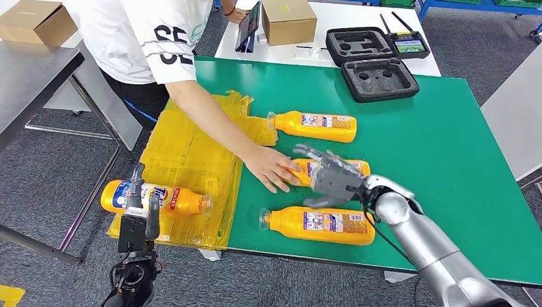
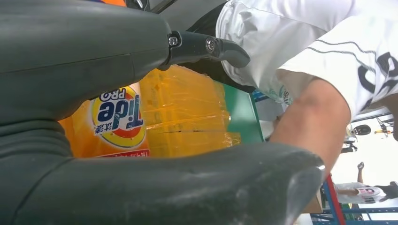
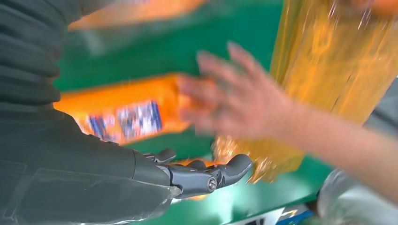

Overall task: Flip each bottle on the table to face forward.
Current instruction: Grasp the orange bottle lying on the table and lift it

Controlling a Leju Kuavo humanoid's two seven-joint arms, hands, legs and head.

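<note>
Overhead, the head view shows a green table standing on grey carpet, with a white table behind it carrying a cardboard box and an open black foam case. Crinkled yellow sheeting covers the green table's left end. Three orange bottles lie on the green: the far bottle, the middle bottle and the near bottle, all with labels too small to read. A fourth, the Tide bottle, lies on the yellow sheeting. A person in a white shirt lettered "SE" rests a hand on the middle bottle's neck end. The right hand hovers over that same middle bottle, its fingers open and not touching it. The left hand hovers open over the Tide bottle.

From the left wrist view, the left hand's thumb and fingers are open in front of the Tide bottle, whose label reads "Tide PRO".

The right wrist view is blurred: the right hand's fingers are stretched out beside an orange bottle, and the person's hand touches that bottle.
</note>
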